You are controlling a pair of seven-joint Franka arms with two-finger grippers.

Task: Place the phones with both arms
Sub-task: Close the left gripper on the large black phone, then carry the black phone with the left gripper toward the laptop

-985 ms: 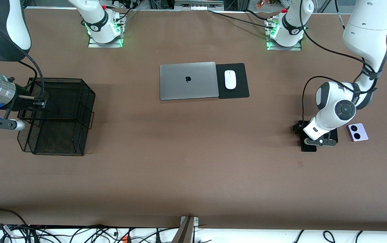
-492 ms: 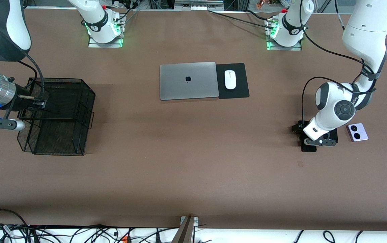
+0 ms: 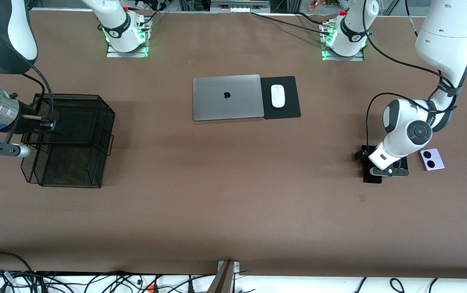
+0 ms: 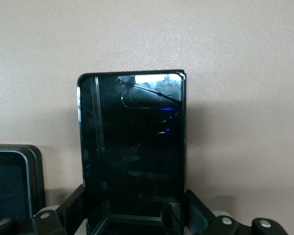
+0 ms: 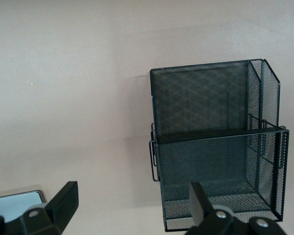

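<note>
Wrist housing hid most of the long black phone (image 3: 371, 176) in the front view, beside the lavender phone (image 3: 431, 159). Left wrist view: left gripper (image 4: 133, 215) clamped that slab's edges. Right gripper (image 5: 132, 205) hung wide over the mesh basket (image 5: 215, 147)

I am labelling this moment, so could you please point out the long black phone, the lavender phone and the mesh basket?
long black phone (image 4: 132, 152), left wrist view, middle of its glossy face.
lavender phone (image 3: 431, 159), front view, middle of its back, by the two black circles.
mesh basket (image 3: 99, 106), front view, upper rim corner.
</note>
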